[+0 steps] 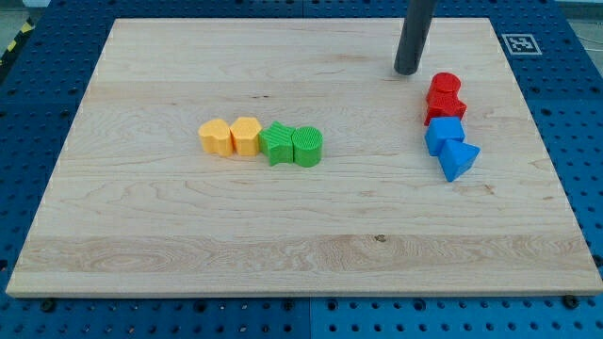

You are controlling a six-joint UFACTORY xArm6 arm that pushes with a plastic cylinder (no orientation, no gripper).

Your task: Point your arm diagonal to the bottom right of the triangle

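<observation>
A blue triangle block (459,159) lies at the view's right on the wooden board (188,235). A blue block (443,134) touches it just above, and two red blocks (445,86) (445,107) stack in a column above that. My tip (408,72) is the lower end of a dark rod coming from the view's top. It rests on the board up and to the left of the red blocks, well above and left of the triangle, touching no block.
A row of blocks sits left of the board's middle: two yellow blocks (216,137) (246,135), a green star-like block (278,143) and a green cylinder (307,146). A printed marker tag (519,42) is at the board's top right corner.
</observation>
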